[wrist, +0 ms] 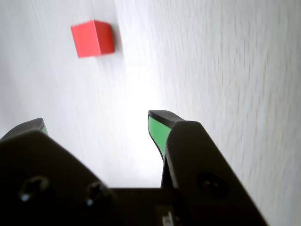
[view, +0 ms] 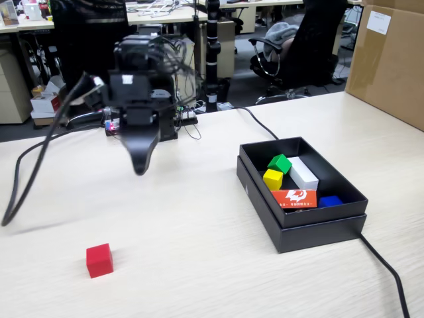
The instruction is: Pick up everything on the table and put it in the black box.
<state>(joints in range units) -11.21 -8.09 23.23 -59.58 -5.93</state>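
Pale wood-grain counter (view: 199, 225) fills the foreground of an office, with desks, dark chairs and a brown cardboard carton (view: 391, 63) at the right edge of the fixed view behind it. Above this surface the claw (view: 140, 165) hangs in the air, pointing down, with nothing between its tips; in the wrist view the claw (wrist: 96, 125) shows two black jaws with green inner pads set well apart, bare counter visible in the wide gap, so it stands open and empty. The red cube (view: 99, 260) sits alone on the counter, nearer the camera and a little left of the claw in the fixed view; in the wrist view the red cube (wrist: 93, 38) lies ahead of the jaws near the upper left, apart from them. Well to the right in the fixed view stands the black box (view: 265, 199), shallow and double-rimmed. Inside it the green cube (view: 279, 163) rests just behind the yellow cube (view: 272, 179), the two close together, with a white oblong block (view: 303, 173) just beside them on the right. An orange-red printed card (view: 293, 197) leans at the near wall, and a blue object (view: 329, 201) lies beside it, partly hidden by the rim. A black cable (view: 387, 271) runs off from the box's near right corner across the counter
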